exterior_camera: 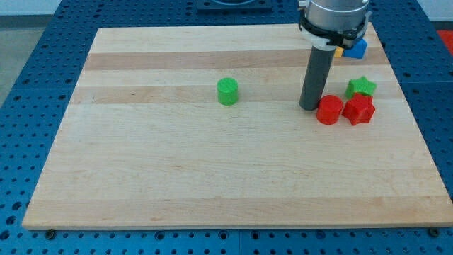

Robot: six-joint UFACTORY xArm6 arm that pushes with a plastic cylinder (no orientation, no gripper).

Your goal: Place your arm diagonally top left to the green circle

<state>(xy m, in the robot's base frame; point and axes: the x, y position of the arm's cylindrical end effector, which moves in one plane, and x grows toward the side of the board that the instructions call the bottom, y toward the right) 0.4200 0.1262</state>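
Observation:
The green circle (228,91) is a short green cylinder standing alone on the wooden board (177,170), a little above the middle. My tip (309,107) rests on the board well to the view's right of the green circle and slightly lower. It stands just left of the red circle (329,110), touching or almost touching it.
A red star (359,110) sits right of the red circle. A green star (361,87) lies just above the red star. A blue block (357,48) and a bit of a yellow block (337,51) sit at the view's top right, partly hidden by the arm.

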